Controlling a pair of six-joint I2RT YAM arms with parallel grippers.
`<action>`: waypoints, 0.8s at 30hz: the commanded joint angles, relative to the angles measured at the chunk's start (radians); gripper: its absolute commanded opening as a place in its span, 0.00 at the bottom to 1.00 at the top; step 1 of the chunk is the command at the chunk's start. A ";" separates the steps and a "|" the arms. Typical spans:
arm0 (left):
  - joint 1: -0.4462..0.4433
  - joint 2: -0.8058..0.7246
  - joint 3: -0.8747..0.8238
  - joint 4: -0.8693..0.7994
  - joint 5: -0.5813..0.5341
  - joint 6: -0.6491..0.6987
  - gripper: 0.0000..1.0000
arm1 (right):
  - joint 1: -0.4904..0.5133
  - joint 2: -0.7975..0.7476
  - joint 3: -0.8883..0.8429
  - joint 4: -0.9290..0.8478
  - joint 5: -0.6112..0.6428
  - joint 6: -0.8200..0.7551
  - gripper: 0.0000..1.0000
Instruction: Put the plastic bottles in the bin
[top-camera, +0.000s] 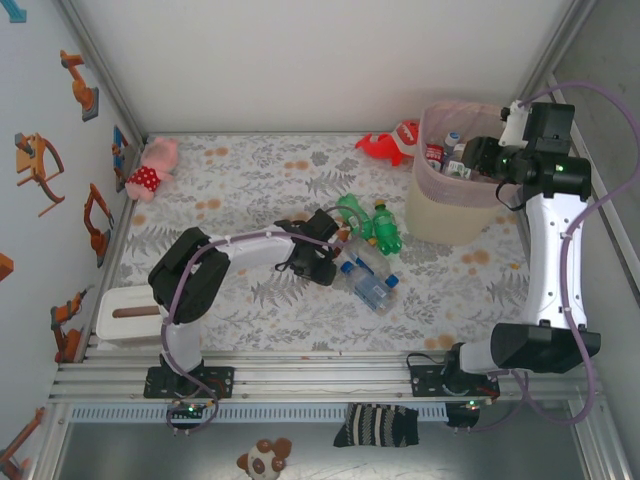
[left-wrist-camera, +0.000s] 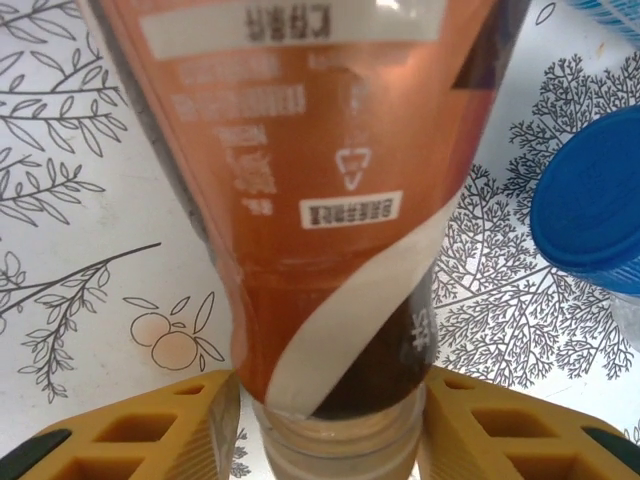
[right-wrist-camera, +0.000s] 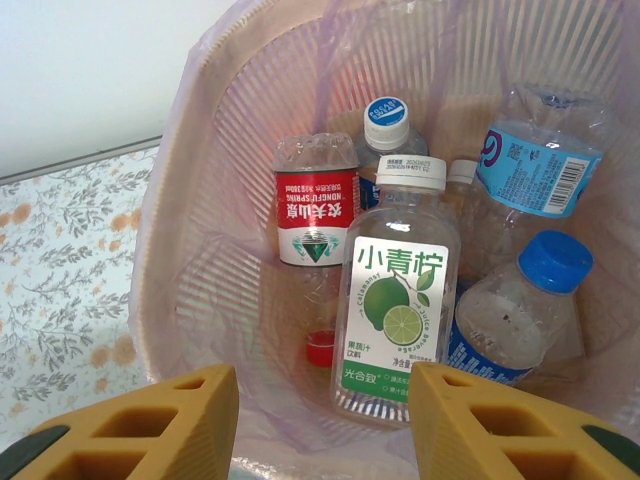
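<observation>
The brown-labelled bottle (left-wrist-camera: 320, 200) lies on the worktop (left-wrist-camera: 80, 200), directly between the left fingers (left-wrist-camera: 150, 430). Its long axis runs straight out along their reach. The neck sits back toward the wrist and the wide body stretches ahead past the tips. One finger stands against the shoulder on each side, just above the neck ring, so I judge this a grip on the bottle's narrow end rather than its middle. How firmly they press cannot be told.

That axis is what the coming move turns on. With the hold so near the neck, most of the bottle's length hangs ahead of the fingers, and it will likely droop or swing when lifted.

Just to the right of the fingers and slightly ahead is a blue cap (left-wrist-camera: 590, 210) of a neighbouring bottle, near but apart from the held one. In the overhead view more bottles lie beyond: two green bottles (top-camera: 372, 222) and a clear bottle (top-camera: 370, 285).

The bin (top-camera: 440, 215) stands well off to the right, past that cluster, so the carry has to cross it.

The right fingers (right-wrist-camera: 150, 420) hover over the bin's mouth, parted with nothing between them. The lime-labelled bottle (right-wrist-camera: 400, 300) and the others below them already lie inside. The left arm is plainly the nearer one to the brown bottle.
</observation>
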 joint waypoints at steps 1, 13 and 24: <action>-0.006 0.027 0.004 -0.038 0.004 0.016 0.41 | 0.006 -0.023 0.004 0.006 -0.005 0.013 0.47; -0.003 -0.098 -0.032 -0.042 -0.069 0.020 0.31 | 0.006 -0.052 0.007 0.023 -0.055 0.045 0.47; -0.002 -0.338 -0.092 0.109 -0.018 0.088 0.28 | 0.021 -0.134 -0.081 0.193 -0.296 0.132 0.47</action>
